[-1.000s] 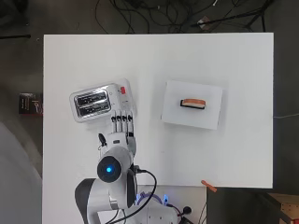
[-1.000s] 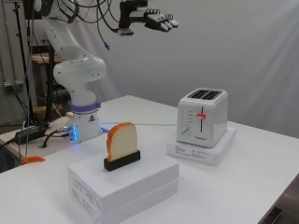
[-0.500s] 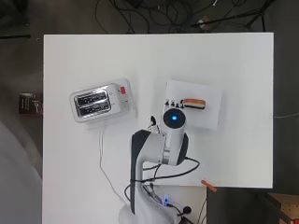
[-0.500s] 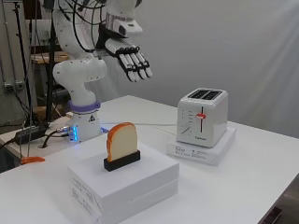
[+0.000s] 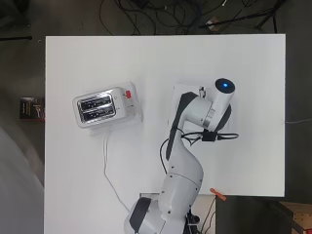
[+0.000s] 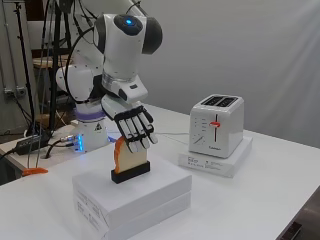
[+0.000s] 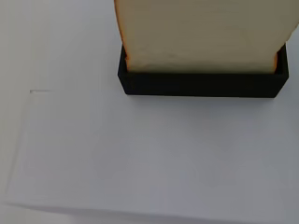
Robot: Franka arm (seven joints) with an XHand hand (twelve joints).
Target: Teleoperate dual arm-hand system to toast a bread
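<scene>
Bread slice (image 6: 131,154) upright in black holder (image 6: 130,171), robot hand (image 6: 135,127) open, seemingly just before it

bread slice (image 6: 131,156) upright in black holder (image 6: 131,172) | toaster (image 6: 217,125) white, slots empty

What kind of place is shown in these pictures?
Probably a robotics lab, not a kitchen. The arm is fixed to a bare white table, the toaster stands on a box, and cables lie on the floor.
</scene>
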